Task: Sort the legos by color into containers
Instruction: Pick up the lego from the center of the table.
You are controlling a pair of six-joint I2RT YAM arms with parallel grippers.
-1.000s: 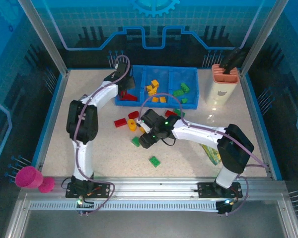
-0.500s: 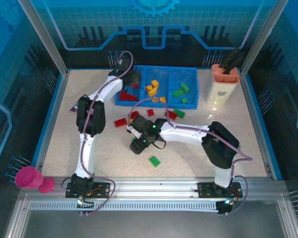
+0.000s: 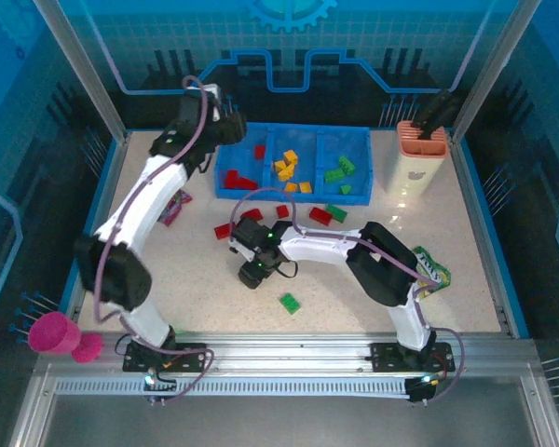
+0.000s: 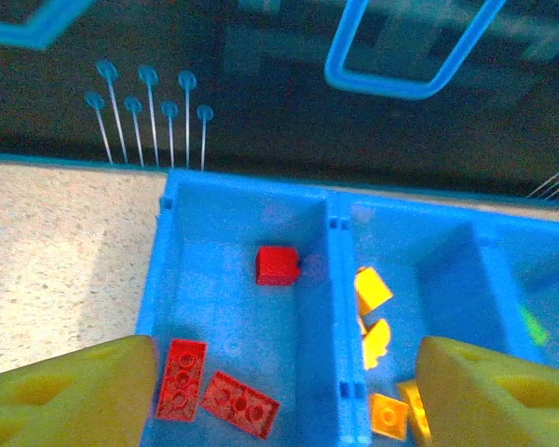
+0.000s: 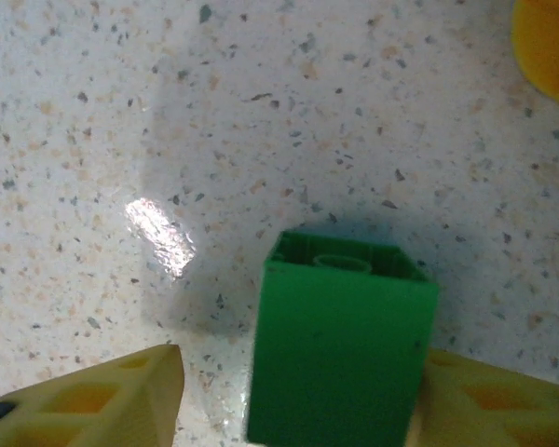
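Observation:
The blue bin has three containers: red legos on the left, orange-yellow ones in the middle, green ones on the right. My left gripper hangs open above the left compartment, over three red bricks, with nothing between its fingers. My right gripper is down on the table, open, straddling a green brick. The right finger touches it and the left finger stands apart. Loose red legos and green ones lie on the table.
A beige holder with an orange top stands at the back right. A pink cup sits outside the near left corner. Snack packets lie at the left and right. An orange-yellow brick lies near the green one.
My left gripper has opened and drawn back to the left over the bin's corner. My right gripper has slid left onto the green brick, and its jaws have narrowed round it.

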